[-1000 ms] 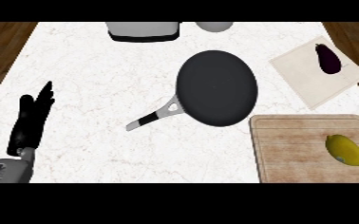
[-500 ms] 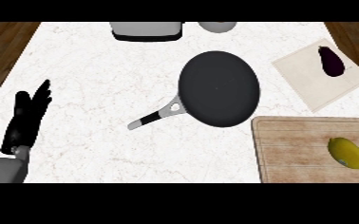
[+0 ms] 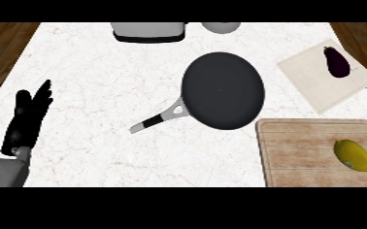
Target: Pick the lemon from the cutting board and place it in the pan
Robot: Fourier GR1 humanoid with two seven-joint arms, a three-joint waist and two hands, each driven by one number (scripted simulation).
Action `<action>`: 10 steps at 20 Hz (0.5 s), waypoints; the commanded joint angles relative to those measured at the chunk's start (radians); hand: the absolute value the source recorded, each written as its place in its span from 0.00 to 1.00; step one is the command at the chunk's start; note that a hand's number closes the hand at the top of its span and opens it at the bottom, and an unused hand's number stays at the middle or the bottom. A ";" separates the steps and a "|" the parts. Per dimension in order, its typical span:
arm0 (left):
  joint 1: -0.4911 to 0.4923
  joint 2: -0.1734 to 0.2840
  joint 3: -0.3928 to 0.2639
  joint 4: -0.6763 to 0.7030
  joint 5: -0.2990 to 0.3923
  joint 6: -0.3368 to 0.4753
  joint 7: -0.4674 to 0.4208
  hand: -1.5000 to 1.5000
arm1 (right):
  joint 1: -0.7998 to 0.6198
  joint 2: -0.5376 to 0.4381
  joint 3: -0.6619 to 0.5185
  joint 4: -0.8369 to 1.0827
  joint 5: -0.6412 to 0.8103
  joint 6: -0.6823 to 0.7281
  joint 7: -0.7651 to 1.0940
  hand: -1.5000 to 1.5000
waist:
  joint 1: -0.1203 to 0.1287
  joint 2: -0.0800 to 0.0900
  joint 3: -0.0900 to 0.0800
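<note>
Yellow lemon (image 3: 350,154) lies on the cutting board (image 3: 301,150), beside the pan (image 3: 222,90).

A single head view looks steeply down on the white counter (image 3: 108,77), its near edge at bottom.

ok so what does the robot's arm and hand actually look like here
Only the left hand shows, at the view's left edge: matte black all over, with slim black fingers and a thumb. Below it sits a smooth, plain grey forearm, with no cables, markings or sleeve visible. The right arm is out of view.
</note>
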 commanded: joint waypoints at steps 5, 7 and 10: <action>-0.023 0.016 0.030 0.009 -0.016 -0.043 0.024 0.50 | -0.004 0.030 0.153 -0.034 0.263 -0.046 0.006 0.00 | 0.005 0.002 -0.001; -0.001 -0.026 0.017 -0.065 -0.039 0.007 0.062 0.50 | 0.037 0.039 0.135 0.022 0.314 -0.073 -0.066 0.00 | 0.001 -0.001 0.000; -0.026 -0.056 0.040 0.031 -0.060 -0.020 0.011 0.50 | 0.059 0.108 0.133 -0.034 0.365 -0.082 -0.030 0.00 | -0.007 -0.001 -0.001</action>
